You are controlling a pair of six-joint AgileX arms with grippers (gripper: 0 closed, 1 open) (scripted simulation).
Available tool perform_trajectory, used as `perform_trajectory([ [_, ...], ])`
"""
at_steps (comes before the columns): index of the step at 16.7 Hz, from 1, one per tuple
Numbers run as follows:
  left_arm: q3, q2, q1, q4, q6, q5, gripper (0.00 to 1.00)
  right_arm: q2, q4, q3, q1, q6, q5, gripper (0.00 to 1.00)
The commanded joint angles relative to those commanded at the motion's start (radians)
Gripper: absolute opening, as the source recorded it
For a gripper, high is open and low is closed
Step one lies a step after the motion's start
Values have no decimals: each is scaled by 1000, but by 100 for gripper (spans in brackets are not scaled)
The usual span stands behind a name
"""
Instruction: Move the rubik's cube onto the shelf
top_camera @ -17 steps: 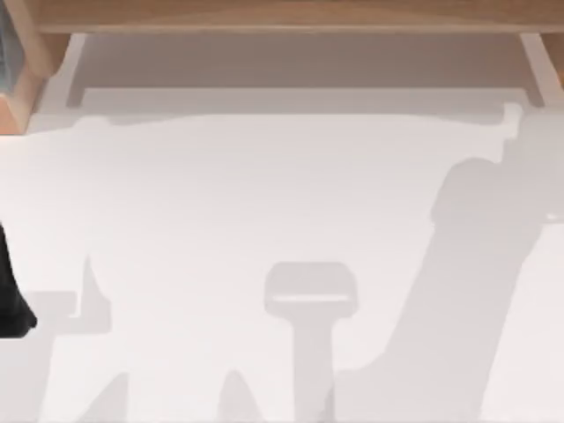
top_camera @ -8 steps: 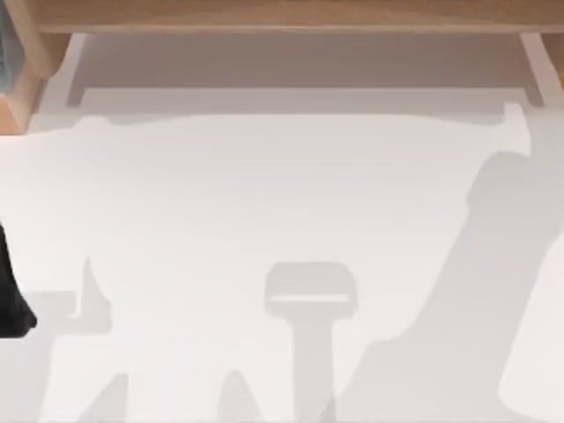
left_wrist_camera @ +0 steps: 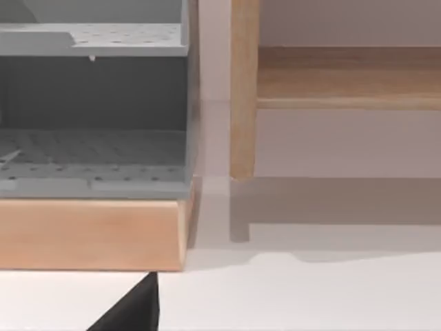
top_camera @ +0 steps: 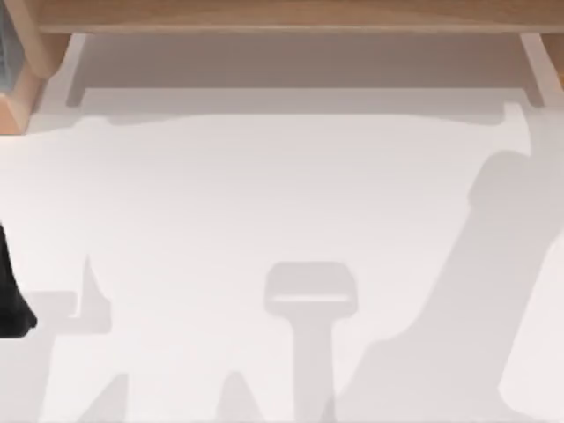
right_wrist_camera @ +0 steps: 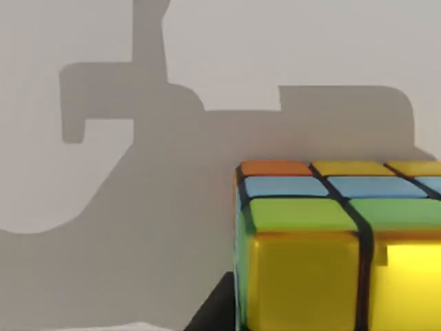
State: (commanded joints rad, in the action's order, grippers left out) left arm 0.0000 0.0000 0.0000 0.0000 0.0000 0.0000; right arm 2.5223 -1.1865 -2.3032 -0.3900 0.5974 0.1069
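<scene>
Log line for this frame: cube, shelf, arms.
rubik's cube: close at right wrist camera, above table | shelf: far edge, bare | left arm: parked left

No words, labels, brand marks, numbers or signs can be read anywhere. The rubik's cube carries plain coloured squares with dark grid lines and no print. The wooden shelf and the white bench are bare of any lettering, as is the grey perforated rack.

The rubik's cube is close to the camera, with yellow, green, blue and orange squares showing. Behind it, grey shadows lie on the white table.
</scene>
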Motion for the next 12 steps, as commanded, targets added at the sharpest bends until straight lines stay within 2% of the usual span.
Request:
perform_trajectory([
  [5, 0, 0, 0, 0, 0, 0, 100, 0, 0, 0, 0, 0, 0, 2],
  [12, 0, 0, 0, 0, 0, 0, 100, 0, 0, 0, 0, 0, 0, 0],
])
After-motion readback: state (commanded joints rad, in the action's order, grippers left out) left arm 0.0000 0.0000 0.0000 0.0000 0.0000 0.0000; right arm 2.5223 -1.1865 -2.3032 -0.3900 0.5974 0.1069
